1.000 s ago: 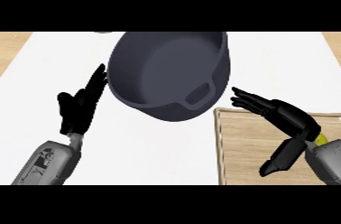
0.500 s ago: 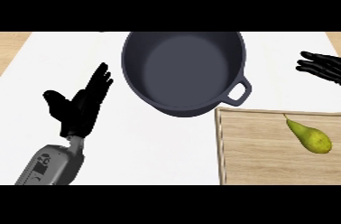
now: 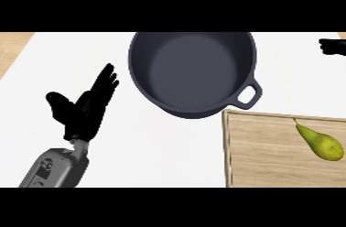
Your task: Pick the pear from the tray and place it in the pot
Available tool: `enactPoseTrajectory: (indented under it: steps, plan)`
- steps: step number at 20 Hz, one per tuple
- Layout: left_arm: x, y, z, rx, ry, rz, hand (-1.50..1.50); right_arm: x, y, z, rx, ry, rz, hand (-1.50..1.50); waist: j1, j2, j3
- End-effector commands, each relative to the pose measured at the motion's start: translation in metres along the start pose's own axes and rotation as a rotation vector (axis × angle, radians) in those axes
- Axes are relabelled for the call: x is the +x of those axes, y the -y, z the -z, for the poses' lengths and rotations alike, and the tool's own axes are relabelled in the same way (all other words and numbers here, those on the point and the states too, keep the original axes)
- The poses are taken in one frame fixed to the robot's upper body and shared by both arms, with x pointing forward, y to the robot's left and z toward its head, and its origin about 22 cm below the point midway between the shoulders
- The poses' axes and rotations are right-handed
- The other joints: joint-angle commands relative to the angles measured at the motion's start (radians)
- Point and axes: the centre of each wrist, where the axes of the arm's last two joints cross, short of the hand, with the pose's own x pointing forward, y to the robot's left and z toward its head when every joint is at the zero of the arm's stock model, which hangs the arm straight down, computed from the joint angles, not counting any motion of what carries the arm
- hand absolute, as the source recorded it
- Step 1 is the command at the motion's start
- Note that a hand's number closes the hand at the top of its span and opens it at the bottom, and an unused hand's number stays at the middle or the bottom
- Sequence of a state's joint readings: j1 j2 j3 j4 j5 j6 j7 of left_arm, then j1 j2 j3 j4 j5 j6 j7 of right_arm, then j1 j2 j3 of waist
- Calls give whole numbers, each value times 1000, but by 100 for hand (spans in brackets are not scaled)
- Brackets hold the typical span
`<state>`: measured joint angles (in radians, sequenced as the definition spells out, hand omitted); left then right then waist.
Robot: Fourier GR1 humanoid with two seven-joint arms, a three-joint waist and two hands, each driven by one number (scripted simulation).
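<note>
Pear (image 3: 321,143) free on tray (image 3: 263,153), beside empty pot (image 3: 192,70). Left hand (image 3: 84,109) resting, fingers straight; right hand (image 3: 333,45) fingers: cannot tell.

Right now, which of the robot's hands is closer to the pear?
The right hand, up at the right edge above the pear. The left hand rests far across, beyond the pot.

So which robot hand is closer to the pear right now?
The right robot hand, at the upper right edge above the pear; the left robot hand rests beyond the pot.
</note>
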<state>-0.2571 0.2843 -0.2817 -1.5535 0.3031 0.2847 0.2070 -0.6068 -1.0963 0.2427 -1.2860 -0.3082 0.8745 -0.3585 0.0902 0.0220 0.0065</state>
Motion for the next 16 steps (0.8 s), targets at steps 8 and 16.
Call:
enactPoseTrajectory:
  steps: [8, 16]
  plan:
    - [3, -12, -4, 5, -5, -1, 0, 10, 2, 18, 360, -49, -34, -150, -4, 1, -3]
    - [9, -2, -13, 1, 0, 1, 0, -14, -20, 38, 458, -163, -109, -150, -3, -3, -2]
